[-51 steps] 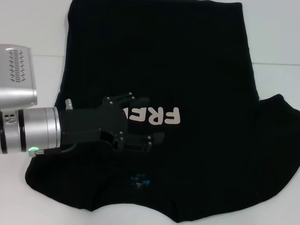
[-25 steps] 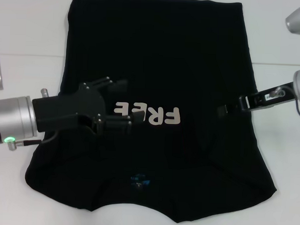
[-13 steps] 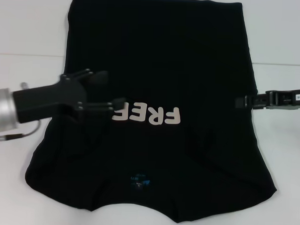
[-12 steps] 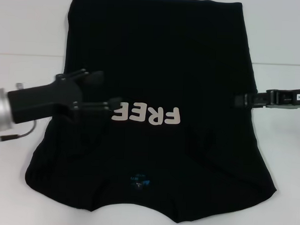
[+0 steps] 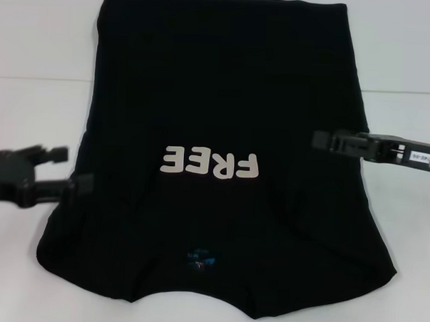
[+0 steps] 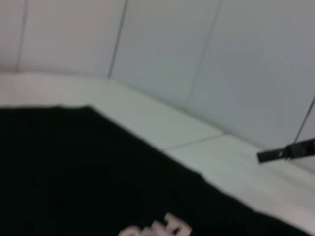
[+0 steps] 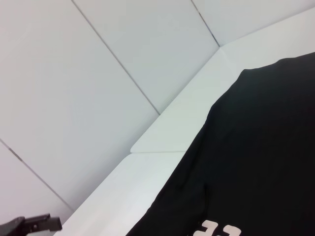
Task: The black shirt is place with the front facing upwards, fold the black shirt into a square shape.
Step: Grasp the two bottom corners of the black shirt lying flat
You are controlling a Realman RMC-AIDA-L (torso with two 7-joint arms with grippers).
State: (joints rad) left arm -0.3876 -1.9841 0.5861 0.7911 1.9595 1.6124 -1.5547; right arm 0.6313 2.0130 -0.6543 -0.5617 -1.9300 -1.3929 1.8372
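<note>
From the head view, our large black cotton T-shirt with pale "FREE" lettering (image 5: 222, 168) lies flat on the white table (image 5: 31, 110), sleeves already tucked in. Our left gripper (image 5: 65, 169) hovers at its left edge, fingers spread with nothing between them; our right gripper (image 5: 328, 141) sits over the right edge, and we cannot tell its opening. We should pinch both near corners evenly.

Both wrist views show only cloth, table, wall and the other gripper's tip; nothing obstructs.

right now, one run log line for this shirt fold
black shirt: flat, sleeves tucked in | left tool: open, at shirt's left edge | right tool: over right edge
</note>
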